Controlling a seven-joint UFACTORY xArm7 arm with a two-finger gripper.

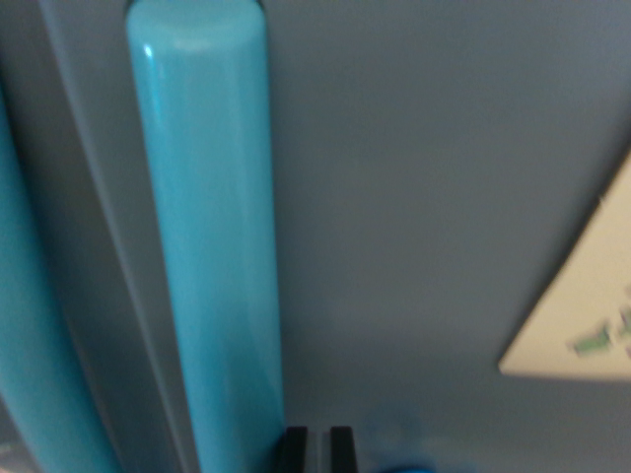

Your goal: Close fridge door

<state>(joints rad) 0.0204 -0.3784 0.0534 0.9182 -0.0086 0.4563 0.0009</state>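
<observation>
The gripper's [315, 448] two black fingertips sit nearly together at the bottom edge, gripping nothing visible, just beside the turquoise handle [207, 236] running up the grey fridge door [414, 197], with a blurred cream sticker [582, 315] at the wrist view's right.

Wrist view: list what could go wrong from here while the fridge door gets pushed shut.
1. The pincer sits right beside the turquoise handle; pushing on could make it slide off the rounded bar.
2. The pale sticker on the grey door panel at the wrist view's right might get scraped if the arm drifts sideways.
3. The view is too close and blurred to confirm the door's gap.
</observation>
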